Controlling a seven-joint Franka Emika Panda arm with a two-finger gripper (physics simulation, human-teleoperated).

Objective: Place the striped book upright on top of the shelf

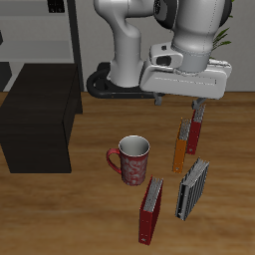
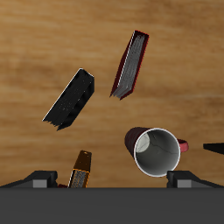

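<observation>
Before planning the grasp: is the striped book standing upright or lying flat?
Standing upright: the striped book rests on the table with its page edges facing up.

I am seeing the striped book (image 1: pixel 192 189) standing upright on the wooden table near its front edge, its narrow black and light-grey stripes running along the top edge; from my wrist camera it (image 2: pixel 69 98) is showing dark and turned at a slant. The shelf (image 1: pixel 38 118) is sitting well apart from it, a low, wide matte-black box, with nothing resting on its top.
</observation>
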